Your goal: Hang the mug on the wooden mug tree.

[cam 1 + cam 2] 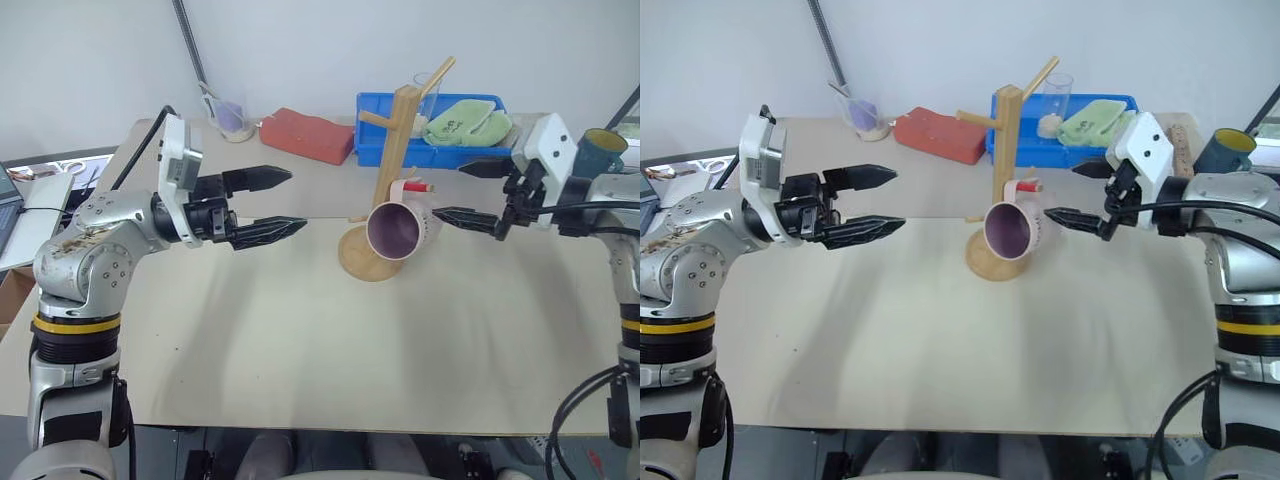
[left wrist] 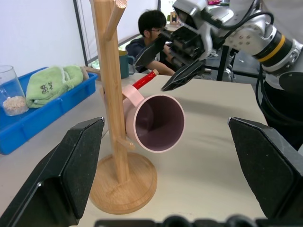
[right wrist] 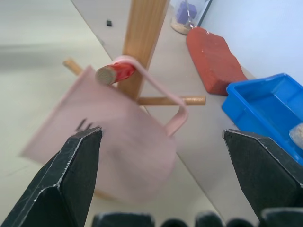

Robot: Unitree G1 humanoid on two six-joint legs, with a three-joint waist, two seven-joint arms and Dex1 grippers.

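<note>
The pale pink mug (image 1: 397, 229) hangs by its handle on a red-tipped peg (image 3: 113, 74) of the wooden mug tree (image 1: 394, 140), tilted so its dark purple inside faces me. No gripper touches it. My right gripper (image 1: 450, 192) stands open just to the right of the mug, fingers pointing at it with a small gap between. My left gripper (image 1: 297, 200) is open too, held level well to the left of the tree and pointing toward it. In the left wrist view the mug (image 2: 158, 123) hangs beside the post (image 2: 111, 85).
Behind the tree a blue tray (image 1: 375, 140) holds a green cloth (image 1: 465, 120) and a clear glass (image 1: 428, 95). A red block (image 1: 305, 133) and a beaker (image 1: 232, 118) lie at the back. A dark teal mug (image 1: 602, 150) stands far right. A person (image 2: 151, 28) sits beyond the table.
</note>
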